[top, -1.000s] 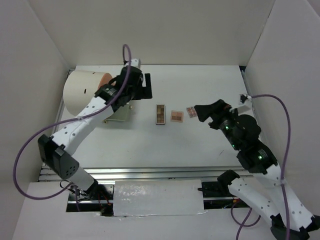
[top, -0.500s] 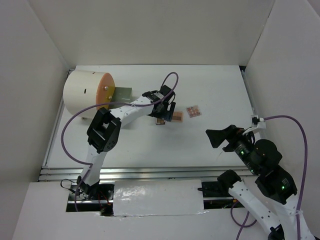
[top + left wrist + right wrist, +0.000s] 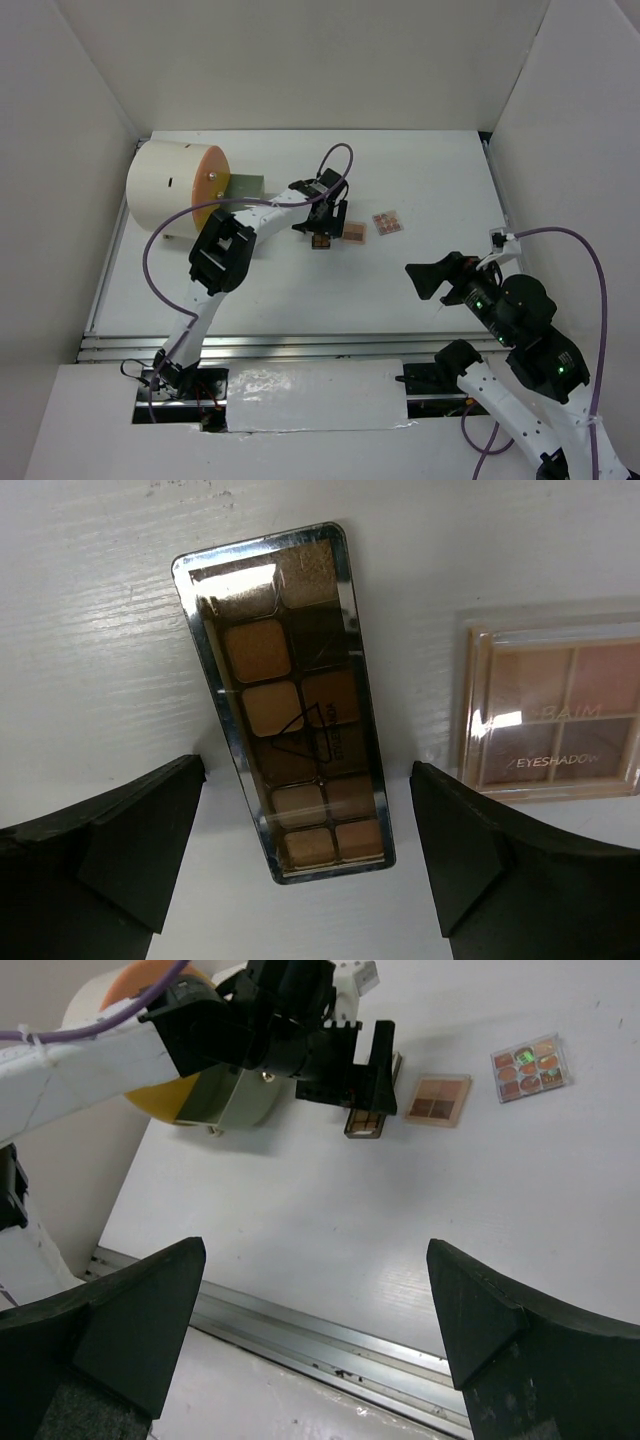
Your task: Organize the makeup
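My left gripper (image 3: 308, 770) is spread wide and holds nothing. On its wrist camera the two black fingers (image 3: 130, 830) stand on either side of the narrow palette (image 3: 285, 710), each clear of its chrome edge. I cannot tell whether the tips touch the table (image 3: 300, 290).

The narrow palette lies flat with its lid shut and brown and tan pans showing through. It sits near the middle of the table, its long side running away from me. Just beside it on the right, not touching, lies the square palette (image 3: 555, 715), peach-toned with "EYESHADOW" printed on its lid. Further right, apart from both, is the clear case (image 3: 387, 222) of small pinkish pans, lying at a slight angle. All three form a loose row.

The cylinder (image 3: 165, 185) lies on its side at the far left, its orange front facing the row. My left arm reaches past it to the palettes.

My right gripper (image 3: 315, 1250) is also fully spread and empty. It hangs over bare table on the right, well apart from the makeup, nearer the rail (image 3: 330, 1345) at my edge. Its camera looks across at the left gripper and all three pieces.
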`<state>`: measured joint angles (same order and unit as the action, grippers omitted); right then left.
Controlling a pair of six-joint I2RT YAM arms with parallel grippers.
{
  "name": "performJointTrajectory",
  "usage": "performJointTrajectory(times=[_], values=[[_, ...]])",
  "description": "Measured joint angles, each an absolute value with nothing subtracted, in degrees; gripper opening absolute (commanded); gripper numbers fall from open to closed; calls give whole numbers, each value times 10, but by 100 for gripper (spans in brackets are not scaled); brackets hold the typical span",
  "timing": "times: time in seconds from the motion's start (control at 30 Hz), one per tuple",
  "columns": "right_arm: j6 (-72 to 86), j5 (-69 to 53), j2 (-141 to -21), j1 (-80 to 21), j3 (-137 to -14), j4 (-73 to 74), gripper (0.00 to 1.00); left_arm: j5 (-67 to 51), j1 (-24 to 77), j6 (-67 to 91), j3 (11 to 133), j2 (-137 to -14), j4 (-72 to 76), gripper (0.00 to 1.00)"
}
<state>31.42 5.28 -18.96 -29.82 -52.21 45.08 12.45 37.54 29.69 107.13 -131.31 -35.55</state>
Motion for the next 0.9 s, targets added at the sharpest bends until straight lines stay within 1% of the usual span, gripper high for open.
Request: performJointTrajectory(times=[0.07, 0.1, 0.13, 0.17, 0.2, 0.27, 0.3, 0.33, 0.37, 0.4, 0.5, 0.63, 0.77, 0.9], values=[[314, 51, -193, -298, -516, 450, 100, 129, 375, 305, 1079, -1317, -358, 93], [314, 51, -197, -298, -512, 450, 100, 130, 375, 308, 1080, -1317, -358, 88], [314, 50, -200, -298, -510, 450, 100, 130, 374, 314, 1080, -1317, -358, 74], [314, 49, -202, -298, -509, 450, 100, 130, 373, 318, 1080, -1318, -358, 67], [314, 49, -204, -298, -508, 450, 100, 130, 373, 319, 1080, -1318, -359, 52], [314, 49, -204, -298, -506, 449, 100, 129, 369, 323, 1080, -1318, -361, 41], [314, 49, -204, -298, -506, 448, 100, 128, 368, 319, 1080, -1318, -359, 30], [314, 49, -204, -298, -506, 446, 100, 128, 368, 320, 1080, -1318, -359, 24], [314, 49, -204, -298, -506, 445, 100, 128, 367, 320, 1080, -1318, -359, 21], [314, 49, -204, -298, -506, 445, 100, 127, 366, 319, 1080, -1317, -360, 19], [314, 49, -205, -298, -506, 443, 100, 126, 366, 315, 1080, -1311, -371, 19], [314, 49, -207, -298, -506, 441, 100, 124, 365, 275, 1083, -1269, -399, 24], [312, 43, -208, -298, -505, 441, 100, 134, 353, 210, 1142, -1209, -441, 25], [310, 32, -208, -298, -501, 437, 100, 154, 305, 164, 1197, -1151, -466, 25]])
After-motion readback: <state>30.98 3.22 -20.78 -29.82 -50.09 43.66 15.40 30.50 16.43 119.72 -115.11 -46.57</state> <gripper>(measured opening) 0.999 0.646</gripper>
